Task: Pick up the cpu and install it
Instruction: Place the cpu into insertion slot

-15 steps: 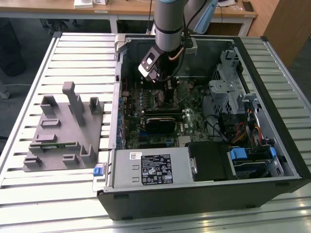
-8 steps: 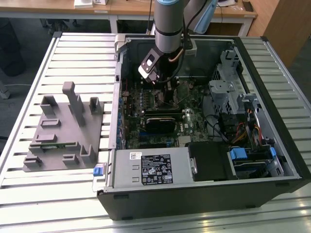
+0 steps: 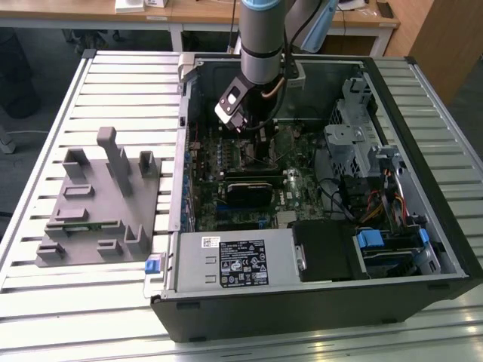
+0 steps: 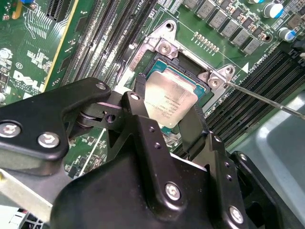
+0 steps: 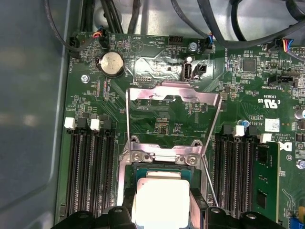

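The cpu point(image 4: 172, 95), a thin square chip with a shiny silver top, sits between my gripper's point(image 4: 169, 102) two black fingers point(image 4: 137, 102), which close on its opposite edges. It lies level over the black-framed socket point(image 4: 164, 57) on the green motherboard point(image 4: 38, 57); I cannot tell whether it rests in the socket or hovers just above it. In the first wrist view the cpu point(image 5: 159, 200) shows below the raised metal load plate point(image 5: 174, 93). In the exterior view my gripper point(image 3: 264, 154) reaches down into the open computer case point(image 3: 423, 249).
The thin socket lever point(image 4: 257, 98) stands out beside the socket. Memory slots point(image 5: 88, 167) flank it, with a green memory stick point(image 5: 264, 183) in one. A black card point(image 3: 253, 190), power supply point(image 3: 234, 260) and drive cage point(image 3: 355, 143) fill the case. A grey fixture point(image 3: 98, 200) lies at the exterior view's left.
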Robot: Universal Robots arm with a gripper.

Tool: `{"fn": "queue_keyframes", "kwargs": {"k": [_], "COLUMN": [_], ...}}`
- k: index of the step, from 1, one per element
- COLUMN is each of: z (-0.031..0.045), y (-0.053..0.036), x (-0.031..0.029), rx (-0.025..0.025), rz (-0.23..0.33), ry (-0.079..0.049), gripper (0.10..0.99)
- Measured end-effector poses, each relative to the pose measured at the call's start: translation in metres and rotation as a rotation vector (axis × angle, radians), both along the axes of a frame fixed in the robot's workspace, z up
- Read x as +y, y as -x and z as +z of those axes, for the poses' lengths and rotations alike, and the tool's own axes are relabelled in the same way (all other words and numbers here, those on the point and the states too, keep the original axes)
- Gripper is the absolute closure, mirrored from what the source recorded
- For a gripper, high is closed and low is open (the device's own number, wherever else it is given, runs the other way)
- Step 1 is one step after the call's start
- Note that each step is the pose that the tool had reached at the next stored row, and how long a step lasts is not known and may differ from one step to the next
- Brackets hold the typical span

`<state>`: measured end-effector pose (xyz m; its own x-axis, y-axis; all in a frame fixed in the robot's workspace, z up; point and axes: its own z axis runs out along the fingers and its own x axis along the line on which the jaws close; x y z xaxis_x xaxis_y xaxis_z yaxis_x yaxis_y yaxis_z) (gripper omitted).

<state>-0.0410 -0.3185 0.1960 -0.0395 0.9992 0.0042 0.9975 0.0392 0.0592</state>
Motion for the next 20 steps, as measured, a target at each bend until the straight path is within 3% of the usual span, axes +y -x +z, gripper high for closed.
{"fn": "queue_keyframes", "kwargs": {"k": [16,20], "z": [-0.0016,-0.0016], "y": [0.0000,0.0000], "x": [0.0000,0.0000], "rx": [-0.0002,-0.0001], "rz": [-0.002,-0.002], "ry": [0.000,0.000], "gripper": [0.553,0.486]}}
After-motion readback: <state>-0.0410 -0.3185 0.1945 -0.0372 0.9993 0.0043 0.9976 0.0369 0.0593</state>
